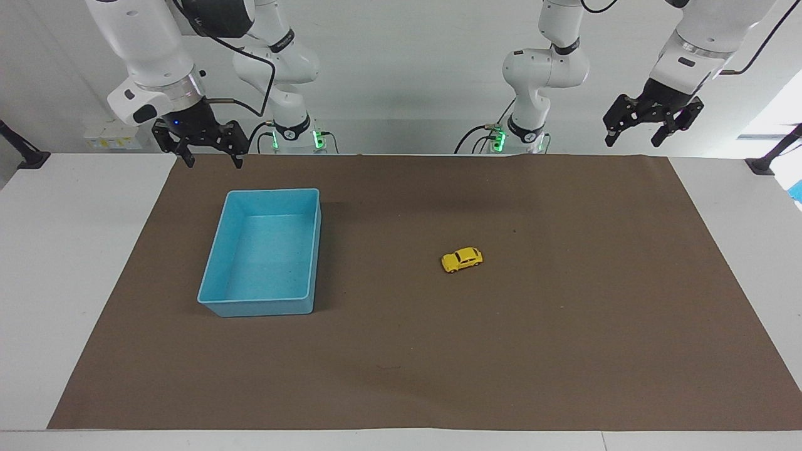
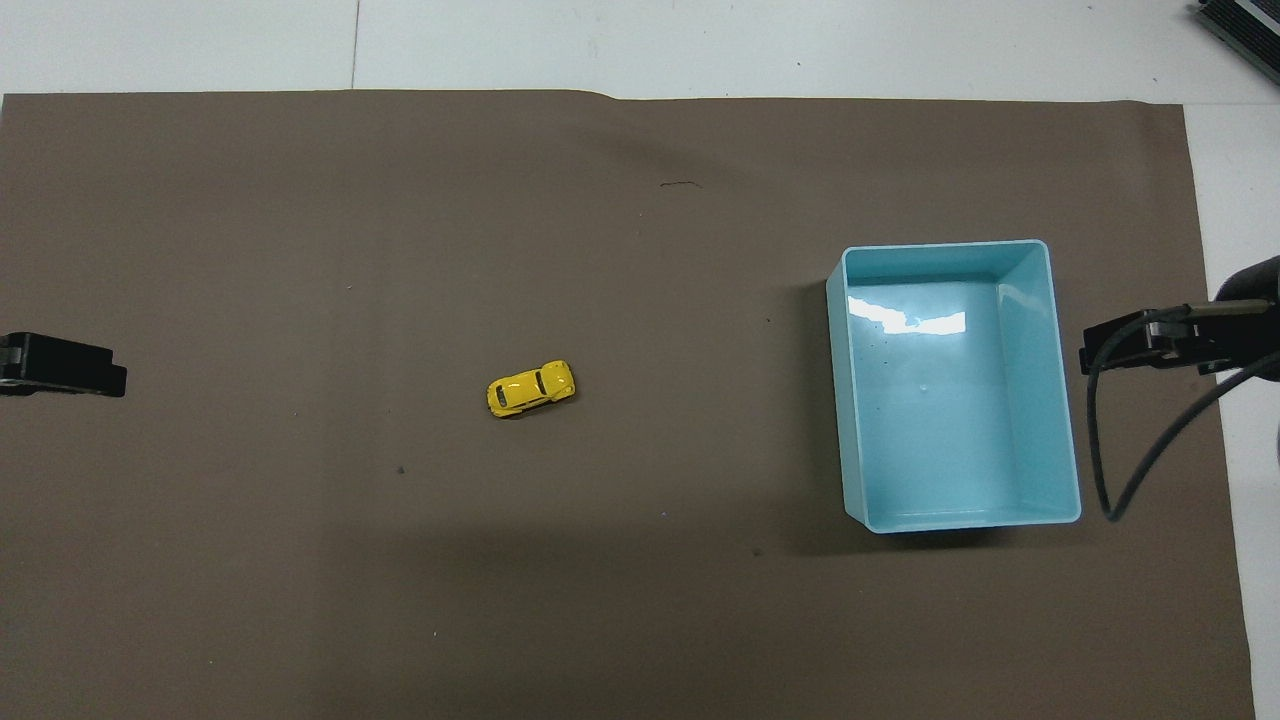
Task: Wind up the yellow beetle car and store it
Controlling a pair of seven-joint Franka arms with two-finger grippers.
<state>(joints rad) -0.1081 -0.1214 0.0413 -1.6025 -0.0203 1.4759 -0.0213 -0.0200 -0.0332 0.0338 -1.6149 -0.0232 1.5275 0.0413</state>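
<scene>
Right, the yellow beetle car [image 1: 462,260] sits on its wheels on the brown mat [image 1: 564,351], roughly mid-table, a bit toward the left arm's end. Nothing touches it. Its long axis runs about crosswise to the robots, slightly skewed.

The left gripper [image 1: 645,131] hangs in the air about midway between the mat's front and back, at its own end of the table, well apart from the car. Fingers stand apart, nothing between them. The right gripper [image 1: 212,158] hangs over the mat's right end, well higher than the bin (not touching it). Its fingers are spread too, and it holds nothing. Both arms wait.

The blue bin [image 1: 216,254] stands upright toward the right arm's end, well apart from the car, with nothing in it, long side running away from the robots.

Bare mat lies all around the car: open between car and bin, open out to the mat's edges. White table [image 1: 62,263] shows past the mat at both ends.
</scene>
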